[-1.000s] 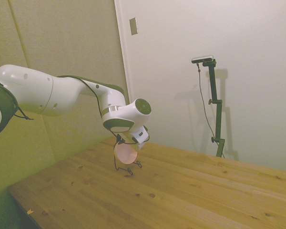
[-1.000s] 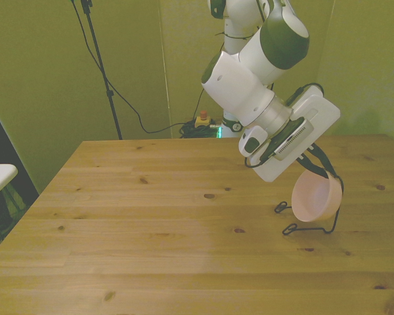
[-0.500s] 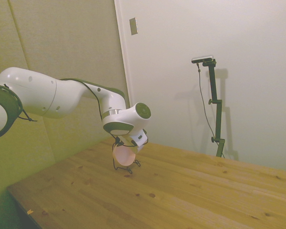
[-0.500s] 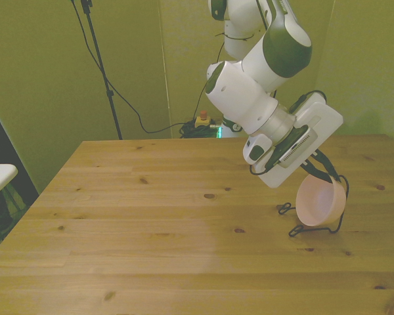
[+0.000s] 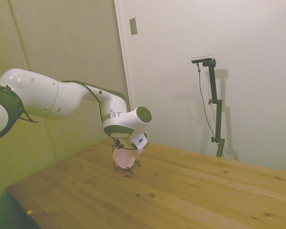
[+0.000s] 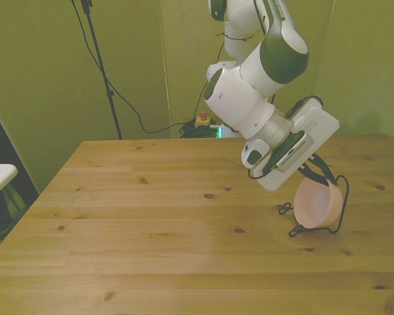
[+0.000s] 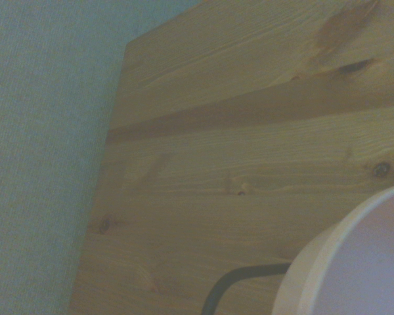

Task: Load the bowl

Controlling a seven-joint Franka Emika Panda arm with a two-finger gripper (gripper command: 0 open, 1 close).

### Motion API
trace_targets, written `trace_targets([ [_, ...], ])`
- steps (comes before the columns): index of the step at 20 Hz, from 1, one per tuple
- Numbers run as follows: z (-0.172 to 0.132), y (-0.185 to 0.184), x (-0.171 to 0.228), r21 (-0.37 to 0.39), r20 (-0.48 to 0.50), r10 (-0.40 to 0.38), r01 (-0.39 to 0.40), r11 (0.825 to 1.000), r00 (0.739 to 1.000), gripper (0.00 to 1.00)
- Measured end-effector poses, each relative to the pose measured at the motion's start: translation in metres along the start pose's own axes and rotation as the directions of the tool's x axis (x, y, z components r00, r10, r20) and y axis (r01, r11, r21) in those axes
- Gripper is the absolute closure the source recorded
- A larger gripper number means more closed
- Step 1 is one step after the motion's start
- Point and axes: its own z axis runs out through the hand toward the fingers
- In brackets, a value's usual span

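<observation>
On the table [image 6: 151, 223], one bowl [image 6: 315, 203] stands in one rack [image 6: 341, 210]; end effector [image 6: 313, 172] grip unclear.

pale pink bowl [image 6: 317, 203], black wire rack [image 6: 339, 216], knotty wood table [image 6: 151, 223].

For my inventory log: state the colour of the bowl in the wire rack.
Pale pink bowl, plain; clearest in the front view.

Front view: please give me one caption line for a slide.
White Franka arm holds its end effector over a pale pink bowl standing on edge in a black wire rack on the wooden table.
</observation>
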Motion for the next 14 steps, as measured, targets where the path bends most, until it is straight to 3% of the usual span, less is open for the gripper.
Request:
trace_targets([
  [7, -0.008, 0.001, 0.0, 0.004, -0.011, 0.0, 0.0, 1.0, 1.0, 0.0],
  [14, -0.045, 0.0, -0.018, 0.016, -0.053, -0.012, 0.012, 1.0, 0.999, 0.0],
])
